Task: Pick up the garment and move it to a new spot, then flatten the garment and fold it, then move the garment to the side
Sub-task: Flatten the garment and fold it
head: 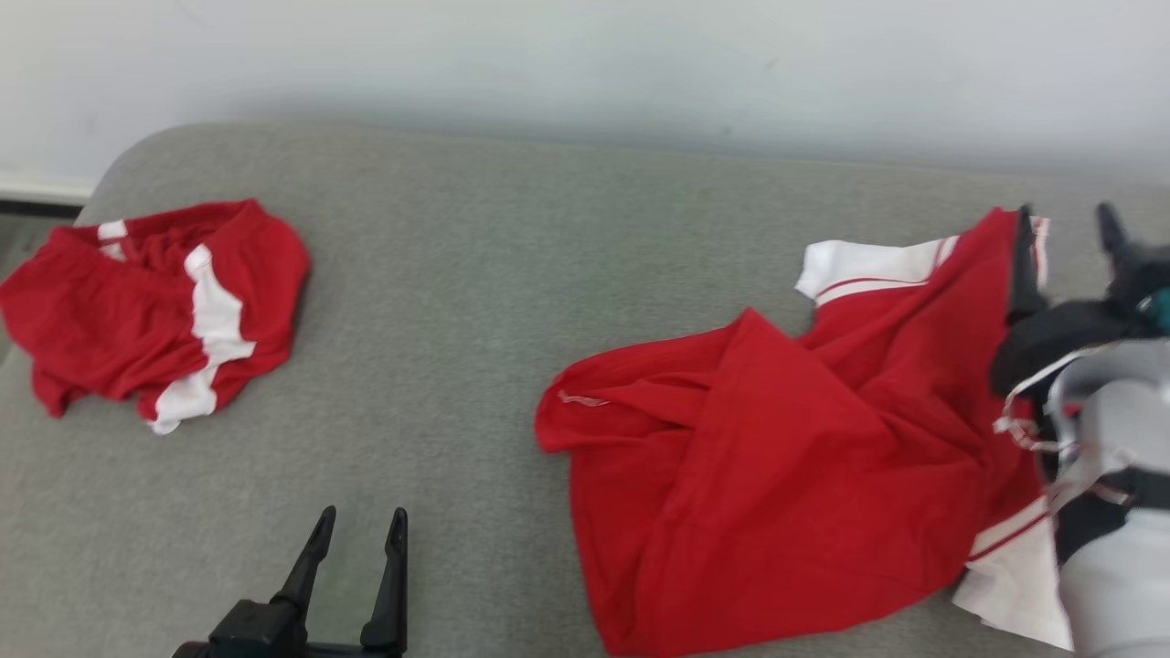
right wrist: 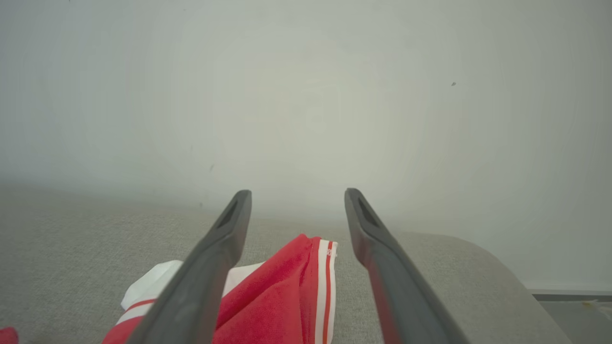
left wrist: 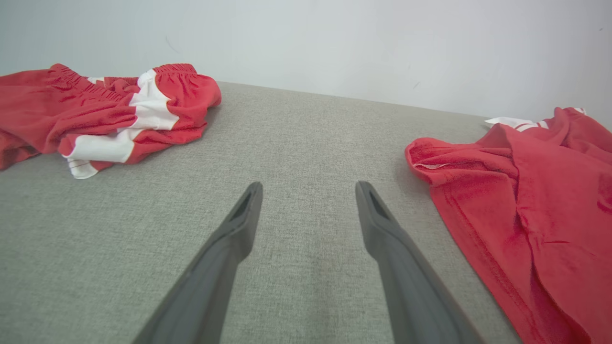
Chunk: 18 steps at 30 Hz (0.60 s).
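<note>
- R gripper (head: 1066,219): two long dark fingers spread wide apart, nothing pinched btwn them. Its own wrist view shows a plain gap w/ only wall behind the tips.
- It hangs over the far right corner of the red shirt (head: 777,475). In head view one finger crosses the shirt's top-right edge by the striped trim. Touching the cloth or just above it, can't tell.
- In R wrist view a raised red fold w/ a white-and-red striped edge sits low btwn the fingers, below the tips. A white sleeve (head: 868,265) pokes out on the left behind one finger.
- The pale R forearm (head: 1115,512) covers the shirt's right side in head view.
- L gripper (head: 363,514): also wide open & empty, fingers pointing away over the bare grey cushion (head: 475,274), lower left in head view.
- Shirt vs L gripper: it lies off to that gripper's right, apart from it. Nearest bit is a rumpled red corner; no contact.
- Shirt itself: crumpled, not flat, mostly red, w/ a big diagonal fold across the middle. The white sleeve w/ thin red stripes is at the top & another white part at bottom right. It takes up the right half of the cushion.
- Other item: red-and-white shorts (head: 155,311), a bunched heap at the cushion's far left w/ elastic waistband showing, well apart from the shirt & both grippers.
- Behind it all: pale wall (head: 585,64).
</note>
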### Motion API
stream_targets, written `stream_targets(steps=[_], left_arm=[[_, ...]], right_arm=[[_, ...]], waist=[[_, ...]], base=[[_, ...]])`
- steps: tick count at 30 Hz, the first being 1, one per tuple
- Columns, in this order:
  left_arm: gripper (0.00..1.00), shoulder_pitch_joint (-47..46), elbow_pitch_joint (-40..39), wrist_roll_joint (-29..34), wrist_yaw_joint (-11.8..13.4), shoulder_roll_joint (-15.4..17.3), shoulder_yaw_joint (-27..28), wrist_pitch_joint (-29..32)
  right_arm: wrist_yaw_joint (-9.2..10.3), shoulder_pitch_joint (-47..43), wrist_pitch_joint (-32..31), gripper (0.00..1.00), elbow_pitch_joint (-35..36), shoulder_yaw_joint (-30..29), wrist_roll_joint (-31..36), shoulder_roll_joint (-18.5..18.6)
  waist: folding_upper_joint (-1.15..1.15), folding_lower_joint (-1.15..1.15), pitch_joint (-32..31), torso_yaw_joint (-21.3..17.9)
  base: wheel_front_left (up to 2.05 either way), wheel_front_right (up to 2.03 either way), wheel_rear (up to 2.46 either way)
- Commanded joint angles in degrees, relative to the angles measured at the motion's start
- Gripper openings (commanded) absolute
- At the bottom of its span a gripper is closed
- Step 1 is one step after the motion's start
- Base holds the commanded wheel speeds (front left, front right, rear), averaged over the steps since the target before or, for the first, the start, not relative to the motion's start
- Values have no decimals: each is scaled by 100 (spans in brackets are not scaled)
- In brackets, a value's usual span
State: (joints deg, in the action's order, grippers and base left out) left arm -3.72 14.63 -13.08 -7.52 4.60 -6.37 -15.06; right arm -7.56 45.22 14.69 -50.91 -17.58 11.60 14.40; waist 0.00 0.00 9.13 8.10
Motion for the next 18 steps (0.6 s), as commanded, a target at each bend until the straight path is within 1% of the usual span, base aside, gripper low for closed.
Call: stream_targets(steps=[1,2,5,10,14,18], left_arm=[[100,85,-24,46,9,37,41,-22],[100,146,-36,74,9,32,34,-22],[100,154,-46,106,9,42,-4,-21],[100,100,-63,117,8,17,-53,-22],[100,43,-50,124,8,6,-135,-22],[100,-10,-38,143,8,3,-259,-22]], right_arm=[[15,-276,45,100,196,103,-100,-142],[15,-580,48,100,614,263,-297,-273],[15,-1230,49,100,1345,519,-573,-431],[15,-2347,50,100,2576,741,-994,-712],[15,-3091,52,100,3297,912,-1245,-925],[15,-3631,52,100,3674,1030,-1426,-1089]], waist=[[0,0,-202,-272],[0,0,-249,-391],[0,0,-295,-536],[0,0,-313,-694],[0,0,-309,-783],[0,0,-301,-865]], base=[[0,0,0],[0,0,0],[0,0,0],[0,0,0],[0,0,0],[0,0,0]])
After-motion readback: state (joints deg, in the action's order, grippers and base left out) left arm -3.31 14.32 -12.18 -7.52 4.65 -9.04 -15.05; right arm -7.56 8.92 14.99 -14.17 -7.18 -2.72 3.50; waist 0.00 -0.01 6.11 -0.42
